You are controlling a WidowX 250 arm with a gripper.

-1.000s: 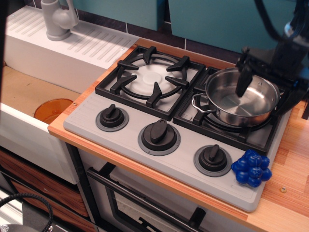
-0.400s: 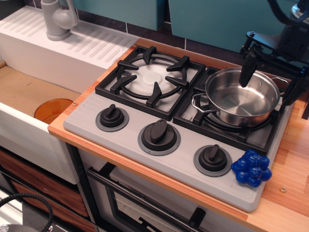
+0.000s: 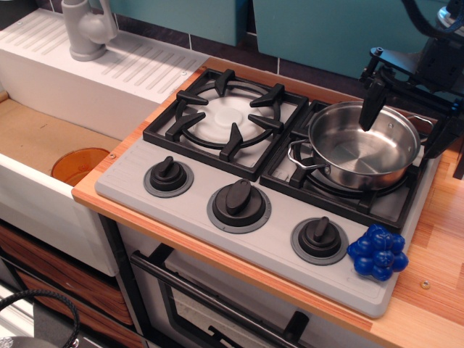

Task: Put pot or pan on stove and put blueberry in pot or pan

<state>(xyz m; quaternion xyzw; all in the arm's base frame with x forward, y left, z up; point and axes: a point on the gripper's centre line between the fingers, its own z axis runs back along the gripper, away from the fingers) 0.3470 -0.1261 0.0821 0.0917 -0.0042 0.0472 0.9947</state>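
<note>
Pincer [image 3: 404,122] spread wide above the steel pot [image 3: 362,147] on the stove's [image 3: 246,174] right burner; blueberry [image 3: 378,252] sits at the stove's front corner.

You are looking at the stove [image 3: 217,185] filling the middle of the frame, with the pot [image 3: 360,154] sitting on its right burner, toward the upper right. The blueberry [image 3: 378,251] is lying on the stove's lower right corner, just right of the rightmost knob [image 3: 320,238]. The gripper [image 3: 406,119] is hanging over the pot's far rim. The sink [image 3: 43,138] is lying at left, the faucet [image 3: 87,27] standing in the upper left.
</note>
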